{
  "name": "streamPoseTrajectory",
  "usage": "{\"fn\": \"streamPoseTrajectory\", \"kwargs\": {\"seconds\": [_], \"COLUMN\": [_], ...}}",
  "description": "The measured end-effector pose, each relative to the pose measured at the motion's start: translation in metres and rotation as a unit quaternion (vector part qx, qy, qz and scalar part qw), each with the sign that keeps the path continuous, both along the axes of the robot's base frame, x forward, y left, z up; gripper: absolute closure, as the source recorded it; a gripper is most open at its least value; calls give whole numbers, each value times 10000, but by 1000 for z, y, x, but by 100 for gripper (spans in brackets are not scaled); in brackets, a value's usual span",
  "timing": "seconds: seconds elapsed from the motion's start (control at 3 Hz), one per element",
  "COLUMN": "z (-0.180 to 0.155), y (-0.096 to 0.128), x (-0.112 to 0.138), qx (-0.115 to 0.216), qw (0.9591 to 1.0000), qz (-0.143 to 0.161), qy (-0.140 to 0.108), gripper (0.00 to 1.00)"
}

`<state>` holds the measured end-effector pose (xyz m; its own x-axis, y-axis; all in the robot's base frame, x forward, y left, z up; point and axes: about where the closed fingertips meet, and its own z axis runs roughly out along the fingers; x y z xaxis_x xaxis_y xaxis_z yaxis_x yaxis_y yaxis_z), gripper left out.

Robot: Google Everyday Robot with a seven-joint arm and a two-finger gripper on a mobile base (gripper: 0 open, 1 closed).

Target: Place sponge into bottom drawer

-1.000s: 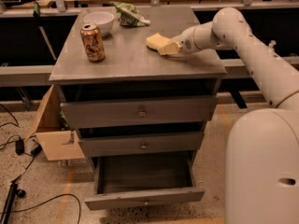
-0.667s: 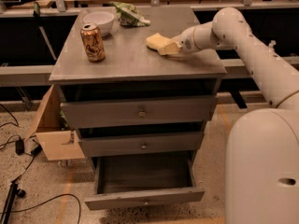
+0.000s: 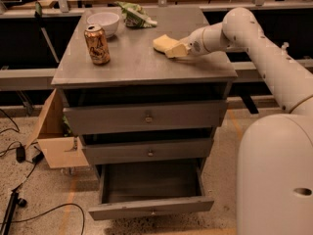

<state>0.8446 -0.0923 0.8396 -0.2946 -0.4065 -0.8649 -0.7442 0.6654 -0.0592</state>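
- Bottom drawer is pulled out, lower centre of frame, so you can tick off access. Nothing in it that I can see.
- Sponge lies on the cabinet top, upper centre, a bit right of middle. It doesn't look lifted.
- Gripper is at the sponge's right edge, touching it. It's pinching the foam.
- Left to do, my read: lift, bring the sponge forward and down past the upper fronts, then let go over the open drawer. Call it early stage.
- Count:
  - 1 sponge
  - 3 drawers: top drawer and middle drawer partly open, bottom one open
  - 1 can
  - 1 white bowl
  - 1 green packet
  - 1 cardboard box, left of frame
  - 1 gripper
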Motion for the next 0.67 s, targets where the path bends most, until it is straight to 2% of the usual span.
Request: {"fn": "streamPoseTrajectory", "kwargs": {"seconds": [0.33, 0.67], "z": [66, 161], "y": [16, 41], "x": [-13, -40], "qx": [-54, -48], "qw": [9952, 9800], "qz": [210, 451], "qy": [-954, -1939], "gripper": [100, 83]}}
